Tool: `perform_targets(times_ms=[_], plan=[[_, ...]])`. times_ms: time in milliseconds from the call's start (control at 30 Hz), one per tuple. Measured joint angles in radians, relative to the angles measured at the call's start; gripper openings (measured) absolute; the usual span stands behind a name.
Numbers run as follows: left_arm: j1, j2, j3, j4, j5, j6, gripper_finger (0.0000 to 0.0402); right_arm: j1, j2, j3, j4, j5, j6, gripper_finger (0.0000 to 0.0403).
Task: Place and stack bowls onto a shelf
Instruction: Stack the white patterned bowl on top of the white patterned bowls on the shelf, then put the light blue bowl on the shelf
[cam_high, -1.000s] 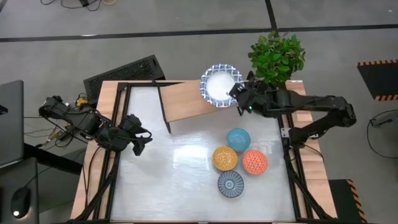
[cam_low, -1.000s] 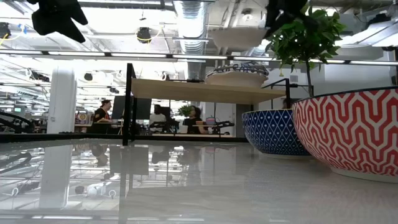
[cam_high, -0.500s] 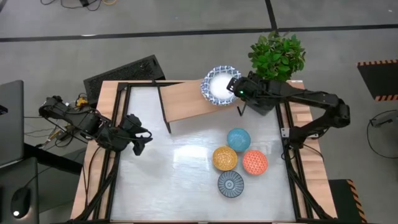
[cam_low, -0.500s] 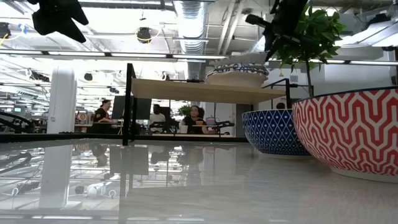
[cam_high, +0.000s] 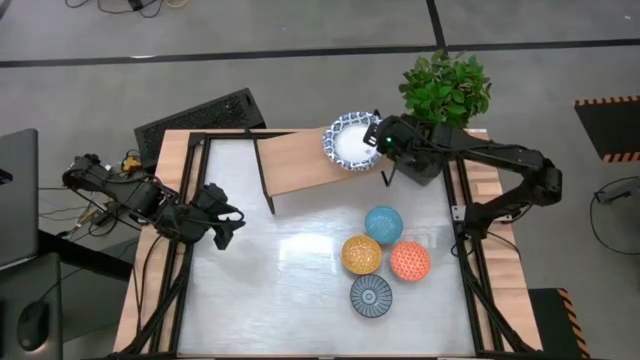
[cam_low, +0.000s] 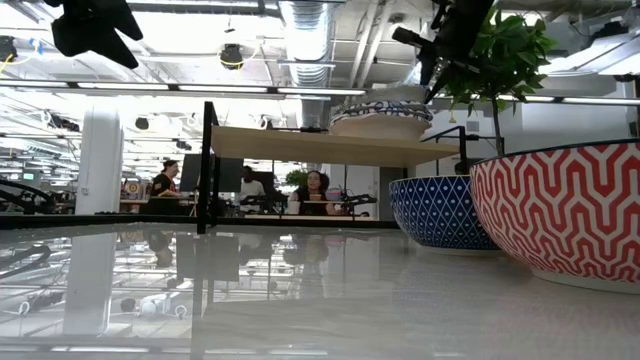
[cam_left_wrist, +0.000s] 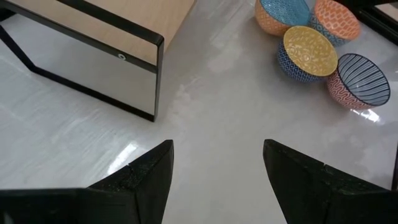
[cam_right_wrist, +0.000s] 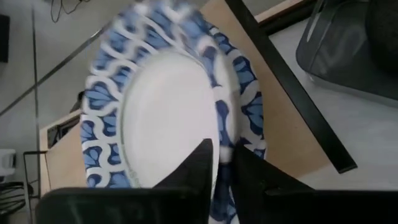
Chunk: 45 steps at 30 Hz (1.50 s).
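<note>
A wide white bowl with a blue patterned rim is over the right end of the light wood shelf, on or just above other wide bowls stacked there. My right gripper is starting to open at this bowl's rim at the side toward the plant. Four smaller bowls stand on the table: light blue, yellow-orange, orange-red and dark blue. My left gripper hangs open above the table's left side, touching nothing. My right gripper is letting go of the wide bowl's rim on its right side, one finger inside the bowl and one outside. The fingers come from the table's right, slanting down. Whether the bowl rests on the stack below it, I cannot tell.
A potted green plant stands at the table's far right corner, close behind my right arm. The shelf's left half is bare wood. The table's left and near parts are open white surface. People sit at desks in the room beyond.
My right gripper has moved toward the table's far edge and a little left, and has gone down, carrying the wide bowl from high above the shelf down to the stack on its right end. It has started to open at the rim.
</note>
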<state>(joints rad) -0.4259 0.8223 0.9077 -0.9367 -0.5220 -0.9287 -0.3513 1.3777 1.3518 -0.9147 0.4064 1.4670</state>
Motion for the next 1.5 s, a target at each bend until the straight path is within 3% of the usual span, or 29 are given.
perform_targets(times_ms=[500, 700, 933, 1033, 1167, 1367, 1500], plan=[[0.0, 0.0, 0.0, 0.0, 0.001, -0.007, 0.0232, -0.014, -0.043, 0.0, 0.019, -0.045, -0.181, 0.0219], [0.0, 0.0, 0.0, 0.0, 0.0, -0.007, 0.0232, 0.011, -0.092, 0.0, -0.061, -0.041, -0.187, 0.0222], [0.0, 0.0, 0.0, 0.005, -0.037, -0.027, 0.0232, 0.1, -0.096, 0.0, 0.092, -0.014, -0.357, 0.0201], [0.0, 0.0, 0.0, 0.006, -0.038, -0.05, 0.0232, 0.168, -0.096, 0.001, 0.079, -0.008, -0.434, 0.0186], [0.0, 0.0, 0.0, 0.007, -0.037, -0.06, 0.0232, 0.304, -0.095, 0.001, -0.078, -0.018, -0.475, 0.017], [0.0, 0.0, 0.0, 0.008, -0.043, -0.061, 0.0232, 0.462, -0.053, 0.001, -0.511, 0.004, -0.183, 0.0174], [0.0, 0.004, 0.0, 0.009, -0.051, -0.062, 0.0232, 0.51, -0.001, -0.004, -0.618, -0.01, -0.09, 0.0199]])
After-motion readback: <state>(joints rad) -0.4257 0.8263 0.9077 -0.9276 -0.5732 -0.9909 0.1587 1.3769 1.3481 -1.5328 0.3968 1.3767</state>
